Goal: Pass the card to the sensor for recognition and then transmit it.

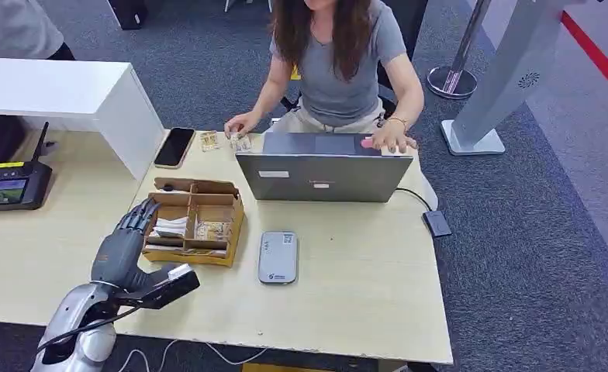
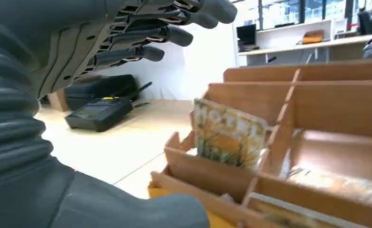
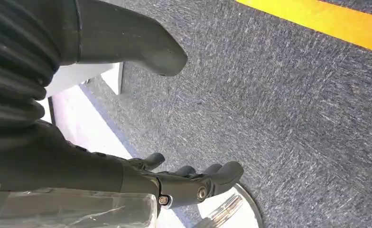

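On the counter point(image 1: 347, 271) the wooden tray point(image 1: 195, 222) held a card point(image 2: 227, 134) leaning upright in a compartment, long axis across it. The left hand point(image 1: 124, 244) hovered beside, fingers spread, empty; the right hand point(image 3: 184, 183) hung empty, fingers loosely curled.

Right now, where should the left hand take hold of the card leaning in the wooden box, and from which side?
Probably its free top edge: the card leans upright in the wooden box, walled below. The left hand should come from above, fingers pinching both faces.
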{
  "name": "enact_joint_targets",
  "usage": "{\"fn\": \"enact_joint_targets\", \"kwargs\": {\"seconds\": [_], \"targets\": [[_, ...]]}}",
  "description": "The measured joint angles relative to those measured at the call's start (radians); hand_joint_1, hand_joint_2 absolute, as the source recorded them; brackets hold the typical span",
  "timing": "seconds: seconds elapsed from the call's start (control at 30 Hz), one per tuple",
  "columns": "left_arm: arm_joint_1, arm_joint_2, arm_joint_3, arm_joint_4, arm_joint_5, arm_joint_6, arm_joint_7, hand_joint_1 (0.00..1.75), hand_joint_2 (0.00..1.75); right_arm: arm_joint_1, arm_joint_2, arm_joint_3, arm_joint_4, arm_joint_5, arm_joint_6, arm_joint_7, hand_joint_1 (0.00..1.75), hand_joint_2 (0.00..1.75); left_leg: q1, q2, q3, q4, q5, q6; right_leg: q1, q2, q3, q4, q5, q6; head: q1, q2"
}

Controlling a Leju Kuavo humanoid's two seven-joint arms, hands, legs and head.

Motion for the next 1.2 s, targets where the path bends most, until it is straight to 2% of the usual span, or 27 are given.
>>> {"fn": "enact_joint_targets", "kwargs": {"seconds": [0.1, 0.17, 0.27, 0.4, 0.5, 0.67, 0.87, 1.2], "targets": [[0.005, 0.0, 0.003, -0.002, -0.014, -0.002, 0.003, 0.0, 1.75, 0.0, 0.0, 0.0, 0.0, 0.0, 0.0, 0.0, 0.0, 1.75, 0.0, 0.0, 0.0, 0.0, 0.0, 0.0, 0.0, -0.001, 0.0, 0.0, 0.0, 0.0, 0.0, 0.0], [0.005, 0.009, 0.002, -0.002, -0.061, -0.005, 0.024, 0.0, 1.75, 0.0, 0.0, 0.0, 0.0, 0.0, 0.0, 0.0, 0.0, 1.75, 0.0, 0.0, 0.0, 0.0, 0.0, 0.0, 0.0, 0.0, 0.0, 0.0, 0.0, 0.0, 0.0, 0.0], [-0.015, 0.052, -0.001, 0.007, -0.166, -0.002, 0.048, 0.0, 1.75, 0.0, 0.0, 0.0, 0.0, 0.0, 0.002, 0.002, 0.0, 1.75, 0.0, 0.0, 0.0, 0.0, 0.001, 0.0, 0.0, 0.0, -0.001, 0.0, 0.0, 0.0, 0.0, 0.0], [-0.109, 0.109, -0.044, 0.061, -0.258, 0.0, 0.051, 0.0, 1.75, -0.002, 0.0, 0.0, 0.0, 0.0, 0.003, 0.002, 0.0, 1.75, 0.001, -0.002, 0.0, 0.0, 0.002, -0.001, 0.0, -0.002, 0.0, 0.0, 0.001, -0.001, 0.0, 0.0], [-0.193, 0.13, -0.099, 0.107, -0.288, -0.003, 0.058, 0.0, 1.75, -0.003, 0.0, 0.0, 0.0, 0.0, 0.003, 0.002, 0.0, 1.75, 0.0, -0.002, -0.001, 0.0, 0.002, -0.001, 0.0, -0.002, -0.001, 0.0, 0.002, -0.002, 0.0, 0.0], [-0.298, 0.136, -0.173, 0.166, -0.321, -0.005, 0.082, 0.0, 1.75, -0.002, 0.0, 0.0, 0.0, 0.0, 0.004, 0.006, 0.0, 1.75, 0.0, -0.001, -0.001, 0.0, 0.002, -0.001, 0.0, -0.001, -0.001, 0.0, 0.003, -0.001, 0.0, 0.0], [-0.371, 0.129, -0.227, 0.203, -0.326, -0.006, 0.086, 0.0, 1.75, -0.002, 0.0, 0.001, 0.0, 0.0, 0.006, 0.008, 0.0, 1.75, 0.0, -0.001, -0.002, 0.001, 0.002, -0.001, 0.0, -0.001, -0.002, 0.0, 0.003, -0.001, 0.0, 0.0], [-0.382, 0.103, -0.254, 0.215, -0.288, -0.008, 0.084, 0.0, 1.75, -0.002, 0.0, 0.003, 0.0, 0.0, 0.005, 0.008, 0.0, 1.75, 0.0, 0.0, -0.002, 0.001, 0.002, -0.001, 0.0, 0.0, -0.002, 0.0, 0.003, -0.001, 0.0, 0.0]]}}
